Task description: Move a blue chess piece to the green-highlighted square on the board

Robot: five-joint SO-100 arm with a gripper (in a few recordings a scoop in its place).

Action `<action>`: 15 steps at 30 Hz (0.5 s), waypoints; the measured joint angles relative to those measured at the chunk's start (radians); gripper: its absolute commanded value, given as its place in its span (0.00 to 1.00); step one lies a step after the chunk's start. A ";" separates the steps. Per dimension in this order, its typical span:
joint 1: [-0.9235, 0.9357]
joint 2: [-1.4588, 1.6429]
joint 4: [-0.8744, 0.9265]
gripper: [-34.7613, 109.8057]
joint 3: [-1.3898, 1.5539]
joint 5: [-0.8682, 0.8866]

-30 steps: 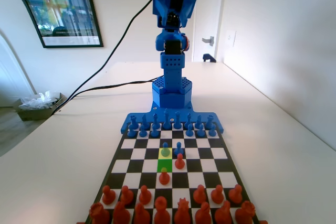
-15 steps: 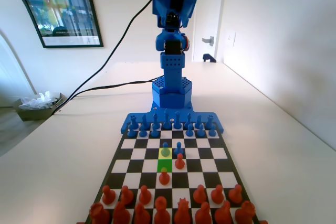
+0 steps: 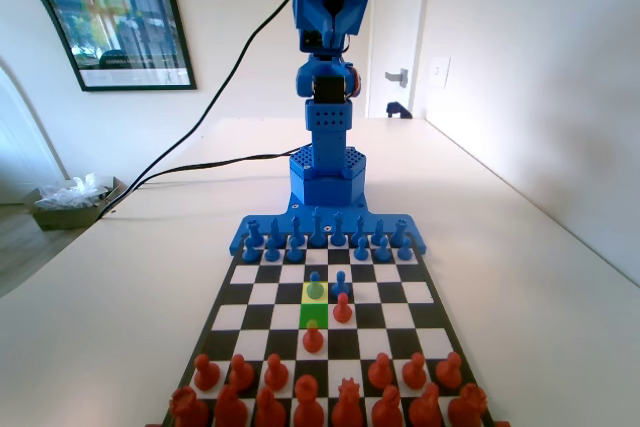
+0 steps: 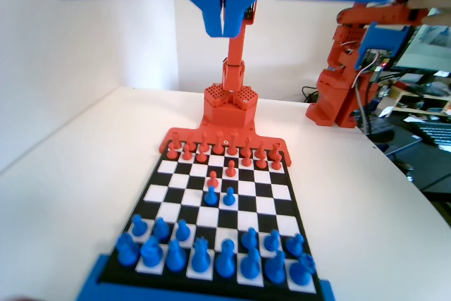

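Blue chess piece [image 3: 315, 287] stands on the yellow-green cell, beside a plain blue pawn [image 3: 340, 282]; 2 red pawns [image 3: 313, 335] flank the green-highlighted square [image 3: 313, 314]. Gripper [image 4: 224, 22], raised over the white table [image 3: 130, 277], is closed and empty.

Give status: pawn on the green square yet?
Not yet. The blue chess piece stands on the yellow-green square, and the green-highlighted square next to it, toward the red side, is vacant. The gripper hangs high above the board, jaws together, nothing held. Grasp and move remain.
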 measured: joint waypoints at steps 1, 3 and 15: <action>-0.009 -0.012 0.011 0.25 -0.021 0.008; -0.035 -0.041 0.038 0.25 -0.061 0.025; -0.023 -0.342 0.156 0.25 -0.262 0.104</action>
